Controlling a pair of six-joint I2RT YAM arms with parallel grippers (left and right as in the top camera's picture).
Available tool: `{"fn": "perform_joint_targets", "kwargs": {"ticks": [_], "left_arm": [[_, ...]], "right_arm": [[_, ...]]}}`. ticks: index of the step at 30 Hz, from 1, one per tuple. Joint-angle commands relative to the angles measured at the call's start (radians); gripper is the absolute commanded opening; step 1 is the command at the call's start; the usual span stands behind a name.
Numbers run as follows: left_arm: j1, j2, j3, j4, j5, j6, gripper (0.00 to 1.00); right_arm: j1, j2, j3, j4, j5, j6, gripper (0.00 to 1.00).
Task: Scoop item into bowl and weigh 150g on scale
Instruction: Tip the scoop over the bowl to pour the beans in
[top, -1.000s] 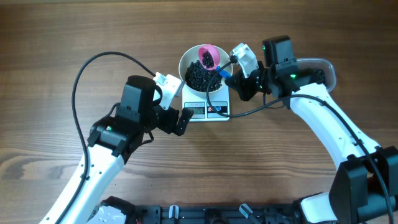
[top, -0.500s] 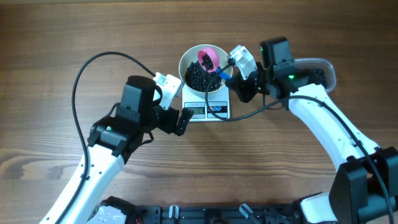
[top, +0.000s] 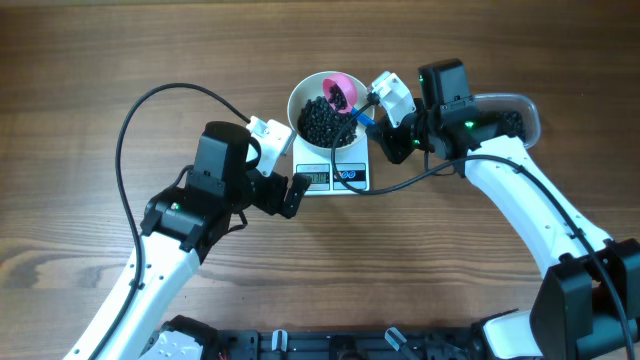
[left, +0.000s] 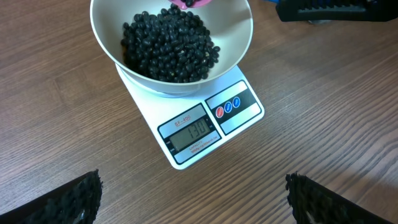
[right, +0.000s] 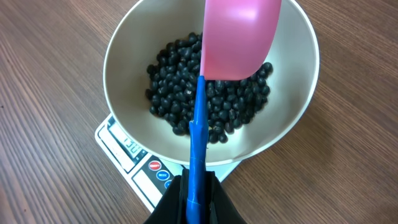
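Surface: brown wood-grain surface (top: 90, 50), a black cable (top: 127, 125) looping over its left part. No room visible beyond it.

White scale (left: 186, 155) sits mid-surface; display (left: 193, 132) reads 130. White bowl (left: 239, 43) rests on the scale, with black beans (left: 169, 43) heaped inside.

Right tool (right: 196, 205) is clamped on the blue handle (right: 198, 130) of a pink scoop (right: 239, 34), held tilted over the bowl's far side.

Left tool (left: 193, 199) stands wide apart, empty, just in front of the scale.

A clear plastic tub (top: 522, 105) is partly hidden behind the right arm.
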Motion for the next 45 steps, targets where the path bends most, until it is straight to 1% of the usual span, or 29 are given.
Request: {"fn": "perform_joint_targets", "kwargs": {"ticks": [1, 3, 5, 13, 18, 23, 26, 31, 34, 39, 43, 45], "left_arm": [[-0.003, 0.008, -0.005, 0.000, 0.009, 0.011, 1.00], [-0.003, 0.008, -0.005, 0.000, 0.008, 0.011, 1.00], [-0.003, 0.008, -0.005, 0.000, 0.009, 0.011, 1.00], [-0.003, 0.008, -0.005, 0.000, 0.009, 0.011, 1.00], [-0.003, 0.008, -0.005, 0.000, 0.009, 0.011, 1.00], [-0.003, 0.008, -0.005, 0.000, 0.009, 0.011, 1.00], [-0.003, 0.008, -0.005, 0.000, 0.009, 0.011, 1.00], [-0.003, 0.008, -0.005, 0.000, 0.009, 0.011, 1.00], [-0.003, 0.008, -0.005, 0.000, 0.009, 0.011, 1.00], [-0.003, 0.008, -0.005, 0.000, 0.009, 0.011, 1.00], [-0.003, 0.008, -0.005, 0.000, 0.008, 0.011, 1.00], [-0.003, 0.008, -0.005, 0.000, 0.009, 0.011, 1.00]], "right_arm": [[0.019, -0.028, 0.010, -0.006, 0.008, -0.021, 0.04], [0.031, -0.028, 0.010, -0.016, 0.022, -0.057, 0.04], [0.032, -0.028, 0.010, -0.011, 0.053, -0.044, 0.04], [0.035, -0.028, 0.010, -0.025, 0.038, -0.052, 0.04], [0.035, -0.028, 0.010, -0.010, 0.107, -0.073, 0.04], [0.035, -0.028, 0.010, -0.017, 0.027, -0.072, 0.04], [0.035, -0.028, 0.010, -0.013, 0.049, -0.072, 0.04], [0.035, -0.028, 0.010, -0.012, 0.028, -0.054, 0.04], [0.035, -0.028, 0.010, -0.007, 0.084, -0.071, 0.04], [0.036, -0.028, 0.010, -0.015, 0.039, -0.077, 0.04], [0.035, -0.028, 0.010, -0.012, 0.116, -0.074, 0.04], [0.037, -0.028, 0.010, -0.014, 0.084, -0.073, 0.04]]}}
